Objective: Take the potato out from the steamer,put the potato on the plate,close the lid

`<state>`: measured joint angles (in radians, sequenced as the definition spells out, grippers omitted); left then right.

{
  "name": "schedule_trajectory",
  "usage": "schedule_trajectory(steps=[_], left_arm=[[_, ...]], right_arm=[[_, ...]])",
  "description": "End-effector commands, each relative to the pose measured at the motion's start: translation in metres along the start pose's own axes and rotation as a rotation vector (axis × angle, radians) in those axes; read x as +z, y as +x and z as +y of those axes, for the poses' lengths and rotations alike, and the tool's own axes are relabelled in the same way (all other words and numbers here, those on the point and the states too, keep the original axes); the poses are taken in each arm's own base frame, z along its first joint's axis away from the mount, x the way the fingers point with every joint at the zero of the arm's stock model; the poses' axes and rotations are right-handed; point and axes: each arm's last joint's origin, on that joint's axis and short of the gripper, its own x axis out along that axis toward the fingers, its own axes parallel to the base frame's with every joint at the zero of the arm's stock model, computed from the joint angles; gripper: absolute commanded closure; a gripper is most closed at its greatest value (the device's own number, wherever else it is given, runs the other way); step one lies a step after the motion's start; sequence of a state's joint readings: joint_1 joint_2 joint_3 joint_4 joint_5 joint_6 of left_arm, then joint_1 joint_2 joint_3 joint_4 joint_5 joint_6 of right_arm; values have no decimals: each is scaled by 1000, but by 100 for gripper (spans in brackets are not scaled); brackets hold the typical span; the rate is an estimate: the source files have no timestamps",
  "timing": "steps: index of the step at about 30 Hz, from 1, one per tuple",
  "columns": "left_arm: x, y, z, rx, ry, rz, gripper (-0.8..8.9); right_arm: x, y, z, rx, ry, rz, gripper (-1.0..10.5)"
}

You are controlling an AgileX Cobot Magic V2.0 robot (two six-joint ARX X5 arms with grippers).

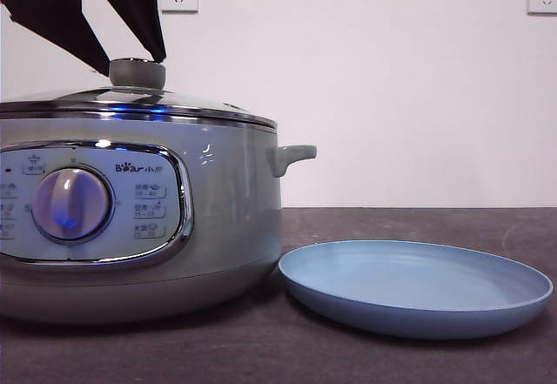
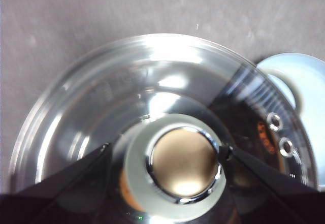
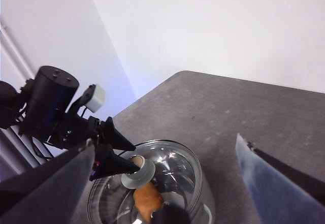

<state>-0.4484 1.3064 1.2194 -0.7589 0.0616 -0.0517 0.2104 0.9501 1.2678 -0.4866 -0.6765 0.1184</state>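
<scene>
The plate [image 1: 416, 286] lies bare on the bench [image 1: 418, 223]. Beside it, the lid [image 1: 130, 101] sits on the steamer [image 1: 226, 210]; left end effector [image 2: 163, 155] brackets its knob [image 1: 137, 73], open. Potato [image 3: 147, 199] inside. Everything remains; right end effector [image 3: 167, 183] waits open above.

A dark grey table [image 1: 418, 362] with a matte, faintly speckled top carries everything here. Two things stand directly on it. The steamer [image 1: 226, 227], a large round pale-green pot, sits on the left side in the front view, its control panel and dial facing the camera and its side handle pointing toward the other item. The plate [image 1: 416, 286], wide, shallow and light blue, lies flat on the table just beside the steamer on the handle side; its near rim comes very close to the pot's base, and whether they touch cannot be told. The right wrist view shows the table [image 3: 213, 112] running to a rounded corner by the white wall.
</scene>
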Motion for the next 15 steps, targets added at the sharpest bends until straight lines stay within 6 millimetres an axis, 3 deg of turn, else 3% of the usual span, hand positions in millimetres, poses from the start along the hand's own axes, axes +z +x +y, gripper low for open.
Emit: schedule_trajectory(steps=[1, 13, 15], left_arm=[[-2, 6, 0, 6, 24, 33, 458], [-3, 19, 0, 3, 29, 85, 474], [-3, 19, -1, 0, 37, 84, 558]], right_arm=[[2, -1, 1, 1, -13, -6, 477], [2, -1, 1, 1, -12, -6, 478], [2, -1, 1, 1, -12, -6, 478]])
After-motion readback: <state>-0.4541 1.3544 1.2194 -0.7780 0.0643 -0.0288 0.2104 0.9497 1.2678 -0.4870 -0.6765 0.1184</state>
